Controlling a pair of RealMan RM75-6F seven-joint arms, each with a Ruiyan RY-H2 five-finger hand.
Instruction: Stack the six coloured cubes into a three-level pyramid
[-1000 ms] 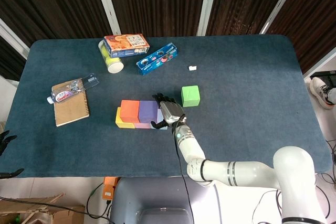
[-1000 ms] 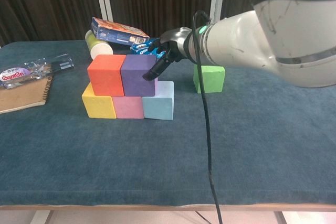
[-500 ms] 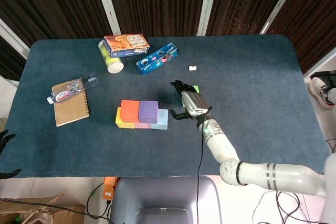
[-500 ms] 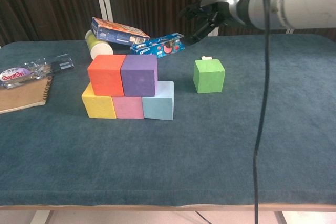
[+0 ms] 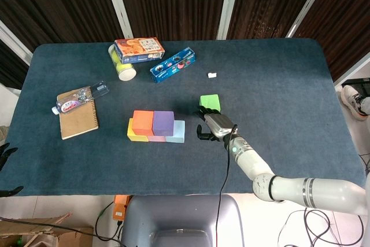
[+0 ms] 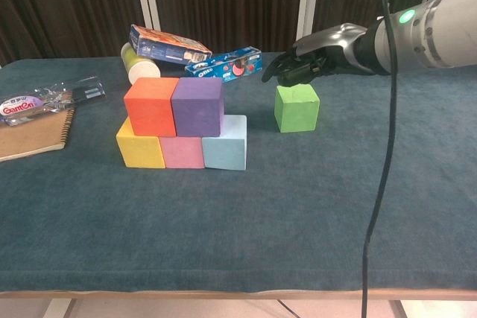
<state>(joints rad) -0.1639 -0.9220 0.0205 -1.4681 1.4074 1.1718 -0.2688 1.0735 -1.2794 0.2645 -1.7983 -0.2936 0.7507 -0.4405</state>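
On the dark blue cloth-covered table [image 6: 313, 206] stand five foam cubes: a yellow cube [image 6: 139, 148], a pink cube [image 6: 182, 152] and a pale blue cube [image 6: 226, 144] in a row, with an orange cube [image 6: 150, 106] and a purple cube [image 6: 197, 106] on top. The green foam cube [image 6: 297, 107] sits alone at three o'clock from the stack, apart from it. The right hand [image 6: 317, 57] hovers just above the green cube, its fingers [image 6: 277, 71] spread and curved downward, holding nothing. The left hand [image 5: 6, 155] shows only dark fingertips at the head view's nine-o'clock edge; it is open.
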